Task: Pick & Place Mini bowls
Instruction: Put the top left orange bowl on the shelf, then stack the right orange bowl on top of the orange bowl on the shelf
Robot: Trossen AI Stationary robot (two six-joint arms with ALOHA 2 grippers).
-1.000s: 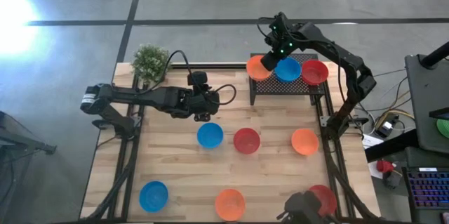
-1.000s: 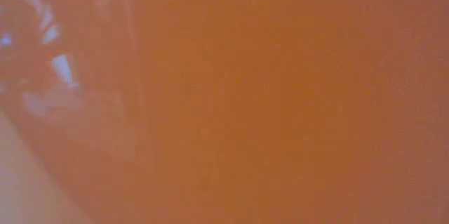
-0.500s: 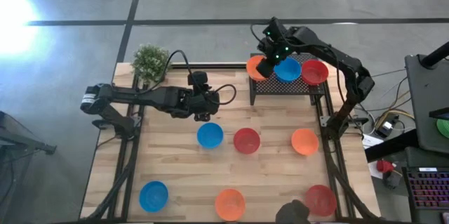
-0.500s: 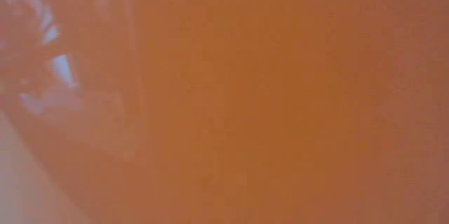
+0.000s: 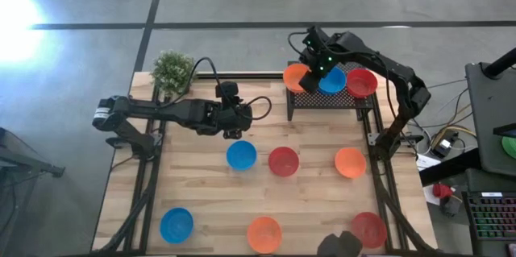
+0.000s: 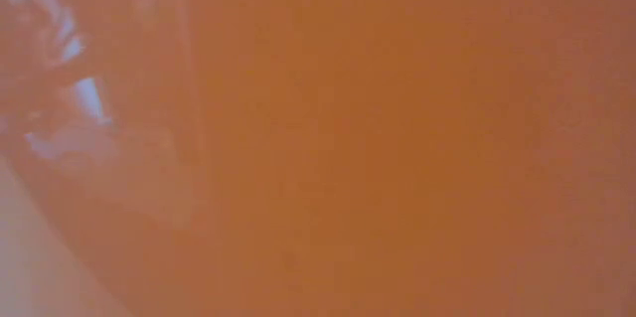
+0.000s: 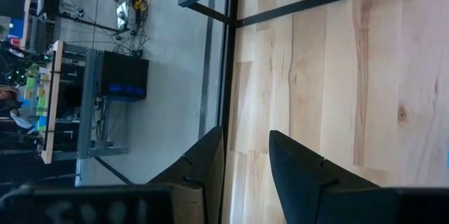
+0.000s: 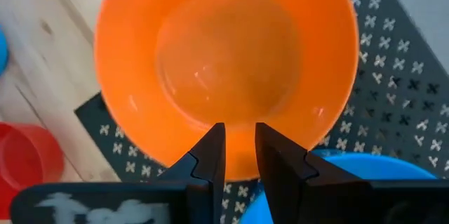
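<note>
The right gripper (image 8: 235, 150) is part open at the thin rim of an orange mini bowl (image 8: 224, 69), light, stiff, likely slick plastic best taken by its edge, over the black wire-mesh rack (image 5: 355, 101) at the bench's far right corner.

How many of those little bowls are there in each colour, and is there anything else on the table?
Orange bowls: 3
Blue bowls: 3
Red bowls: 3
Potted plant: 1
Black mesh rack: 1
Total: 11 things, 9 of them bowls
</note>
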